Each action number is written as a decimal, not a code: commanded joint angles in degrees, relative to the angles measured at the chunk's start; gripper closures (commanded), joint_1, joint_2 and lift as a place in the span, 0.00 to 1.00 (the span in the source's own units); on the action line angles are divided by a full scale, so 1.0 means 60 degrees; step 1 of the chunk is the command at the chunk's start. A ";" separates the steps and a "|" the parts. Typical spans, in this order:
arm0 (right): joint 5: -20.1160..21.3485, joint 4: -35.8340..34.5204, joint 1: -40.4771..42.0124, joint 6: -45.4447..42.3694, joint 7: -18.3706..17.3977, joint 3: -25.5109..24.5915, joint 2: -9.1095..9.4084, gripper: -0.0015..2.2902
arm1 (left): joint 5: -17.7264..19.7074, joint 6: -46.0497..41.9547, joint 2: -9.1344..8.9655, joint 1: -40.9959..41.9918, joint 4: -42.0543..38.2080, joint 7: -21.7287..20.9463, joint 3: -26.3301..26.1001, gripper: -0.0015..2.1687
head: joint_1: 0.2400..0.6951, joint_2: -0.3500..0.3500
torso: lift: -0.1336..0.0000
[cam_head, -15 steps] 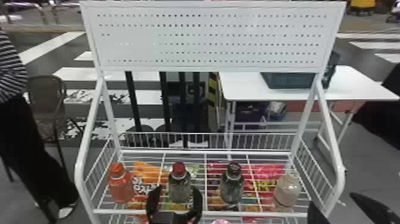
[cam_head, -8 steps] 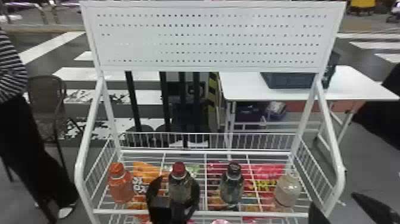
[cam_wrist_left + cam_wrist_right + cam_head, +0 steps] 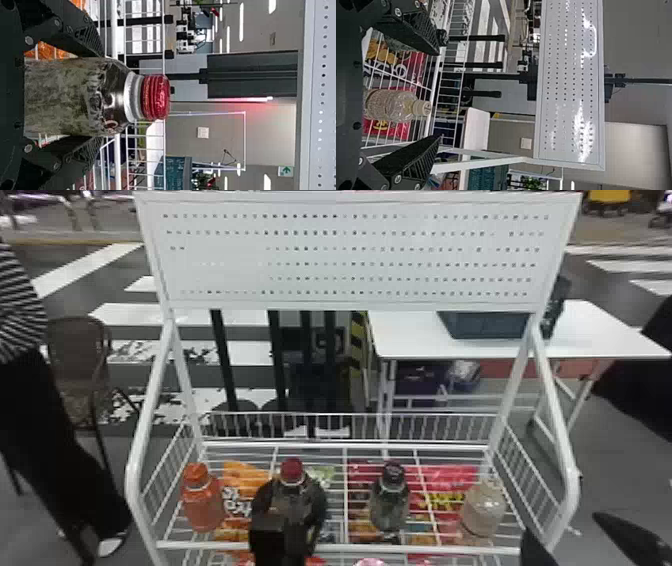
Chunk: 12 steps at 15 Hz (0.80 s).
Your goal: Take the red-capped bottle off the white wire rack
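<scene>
My left gripper (image 3: 291,485) is around the red-capped bottle (image 3: 292,470) in the head view, one finger on each side. In the left wrist view, that gripper (image 3: 101,96) is open, its fingertips level with the shoulder of the red-capped bottle (image 3: 155,97), close against its sides. The bottle stands upright on the white wire rack (image 3: 345,549), its cap above the fingers. My right gripper (image 3: 560,524) is at the rack's front right corner. Seen from the right wrist, this gripper (image 3: 440,95) is open with nothing held.
An orange bottle (image 3: 202,502) stands left of the red-capped one; a dark-capped bottle (image 3: 390,500) and a pale bottle (image 3: 481,510) stand to its right. Snack bags (image 3: 239,477) lie beneath the wires. A perforated white panel (image 3: 225,275) tops the rack.
My left gripper has moved forward and up in the head view, from in front of the red-capped bottle to around it. The bottle and the right arm look unmoved.
</scene>
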 commanded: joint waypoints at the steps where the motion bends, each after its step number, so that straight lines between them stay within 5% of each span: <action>1: 0.0000 0.0052 -0.0058 0.0048 0.0000 0.0005 0.0009 0.07 | -0.0004 0.0088 -0.0008 0.0043 -0.0184 0.0047 0.0000 0.64 | 0.57 0.50 | 1.00; 5: -0.0029 0.0052 -0.0117 0.0048 0.0000 -0.0009 0.0009 0.07 | -0.0136 0.1231 0.0110 0.0555 -0.1576 0.0135 -0.0103 0.66 | 0.57 0.50 | 1.00; 9: 0.0000 0.0037 -0.0219 0.0253 0.0000 0.0049 0.0009 0.07 | -0.0356 0.4600 0.0622 0.1976 -0.5458 0.0223 0.0029 0.66 | 0.57 0.50 | 1.00; 12: -0.0015 0.0037 -0.0337 0.0341 0.0000 0.0049 0.0009 0.07 | -0.0429 0.4922 0.1047 0.3368 -0.7728 0.0252 0.0644 0.66 | 0.57 0.50 | 1.00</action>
